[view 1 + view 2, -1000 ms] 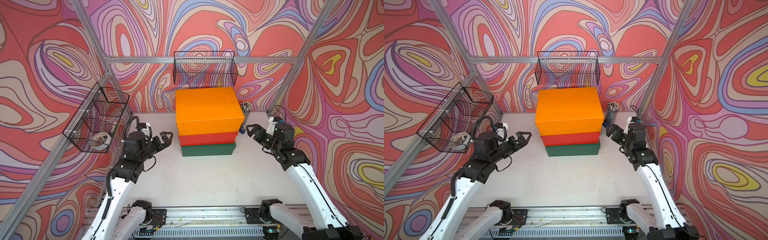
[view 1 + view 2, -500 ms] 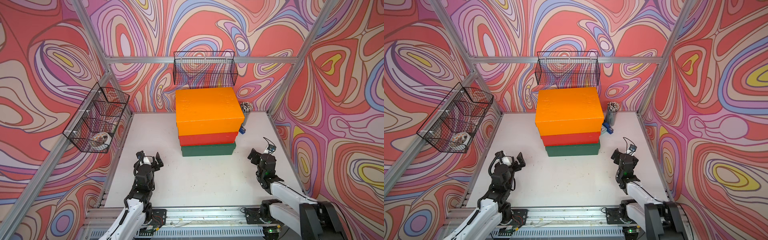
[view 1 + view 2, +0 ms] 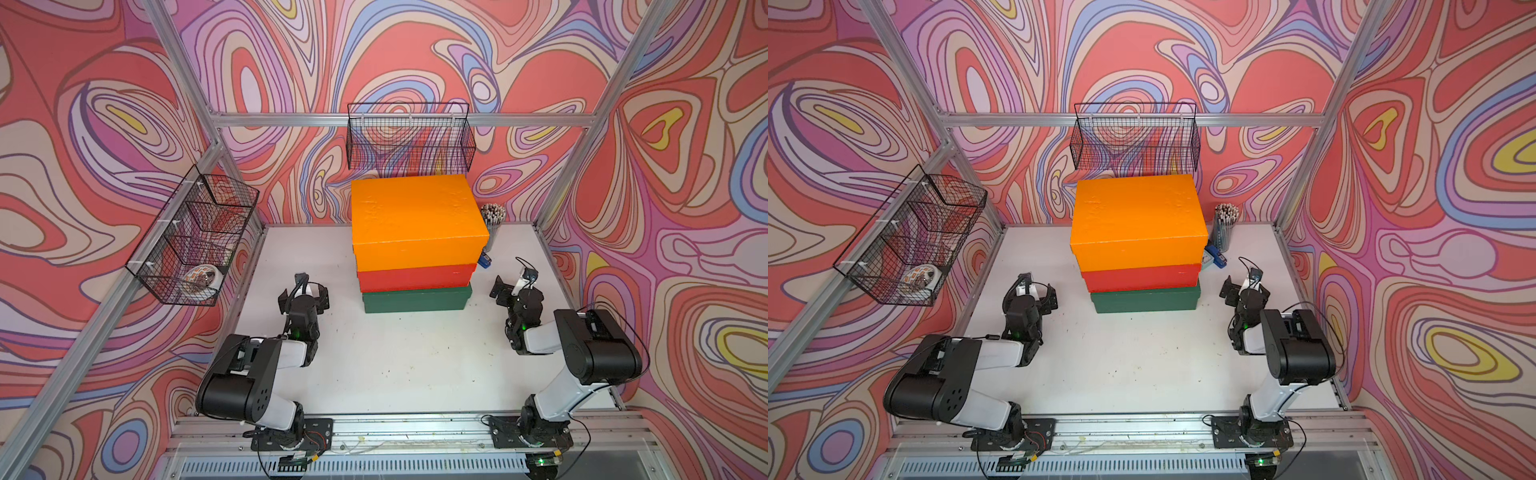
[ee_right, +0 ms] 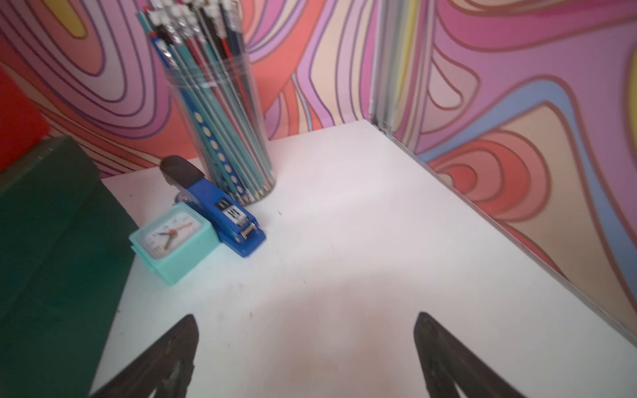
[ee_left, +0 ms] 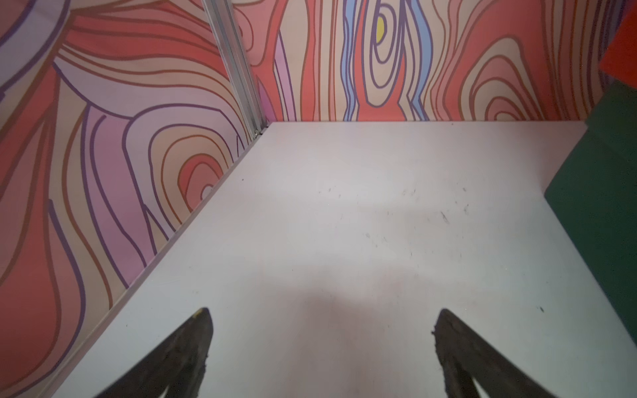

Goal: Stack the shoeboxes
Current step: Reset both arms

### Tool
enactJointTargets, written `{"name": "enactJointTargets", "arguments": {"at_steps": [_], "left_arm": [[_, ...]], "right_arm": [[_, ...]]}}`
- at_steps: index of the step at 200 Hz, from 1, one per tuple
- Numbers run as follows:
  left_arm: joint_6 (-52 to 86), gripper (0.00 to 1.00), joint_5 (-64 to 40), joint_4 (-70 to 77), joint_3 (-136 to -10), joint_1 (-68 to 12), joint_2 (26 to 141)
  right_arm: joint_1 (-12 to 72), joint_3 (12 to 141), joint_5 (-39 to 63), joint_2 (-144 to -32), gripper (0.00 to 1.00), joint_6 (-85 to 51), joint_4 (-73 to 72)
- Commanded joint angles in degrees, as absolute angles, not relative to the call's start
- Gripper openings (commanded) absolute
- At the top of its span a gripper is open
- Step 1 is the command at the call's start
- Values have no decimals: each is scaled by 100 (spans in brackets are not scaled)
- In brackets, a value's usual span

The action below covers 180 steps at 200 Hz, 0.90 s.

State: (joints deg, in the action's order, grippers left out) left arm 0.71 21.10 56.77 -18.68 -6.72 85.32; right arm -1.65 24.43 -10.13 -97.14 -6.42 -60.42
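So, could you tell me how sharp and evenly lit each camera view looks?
In both top views the picture is sharp and evenly lit, the orange shoebox brightest. In the right wrist view the clock is slightly blurred and the green shoebox dark. In the left wrist view a soft shadow lies on the table.

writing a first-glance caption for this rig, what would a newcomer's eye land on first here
The stack at the back middle of the white table: orange shoebox on top, red shoebox under it, dark green shoebox at the bottom, against loud swirly wallpaper. Next, the left gripper and right gripper, both open and empty, low in front of the stack to either side.
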Motion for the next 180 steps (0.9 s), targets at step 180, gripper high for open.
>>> {"name": "enactJointTargets", "arguments": {"at_steps": [180], "left_arm": [[132, 100, 1111, 5247, -2109, -279, 8847]], "right_arm": [[109, 2517, -775, -9765, 98, -183, -5807]]}}
